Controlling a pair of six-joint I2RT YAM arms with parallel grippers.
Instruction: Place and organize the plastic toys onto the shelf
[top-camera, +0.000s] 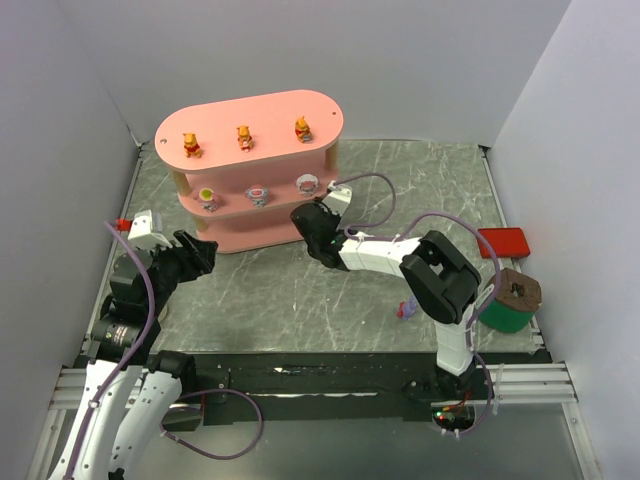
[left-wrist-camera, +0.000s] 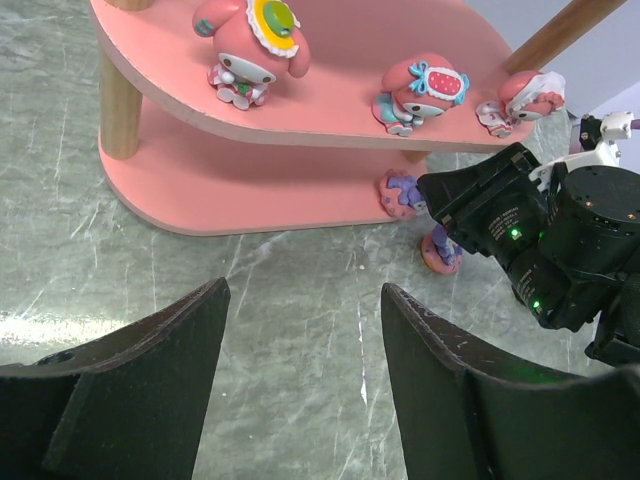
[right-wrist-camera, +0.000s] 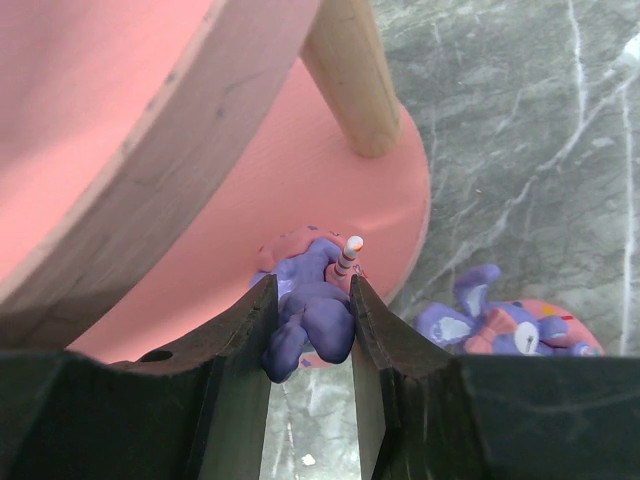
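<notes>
Right wrist, lower centre: we log right jaws pinching a purple toy (right-wrist-camera: 310, 325) at the bottom-tier edge of the pink shelf (right-wrist-camera: 330, 190) | lower right: second purple toy (right-wrist-camera: 500, 325) lying on counter (right-wrist-camera: 520, 100) | left wrist: left jaws spread above counter | top external, upper left: three orange bears (top-camera: 243, 137) on top tier

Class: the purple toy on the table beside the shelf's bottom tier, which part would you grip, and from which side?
Probably the rounded body of the purple toy, from above: the shelf crowds one side, and its ears are thin.
</notes>
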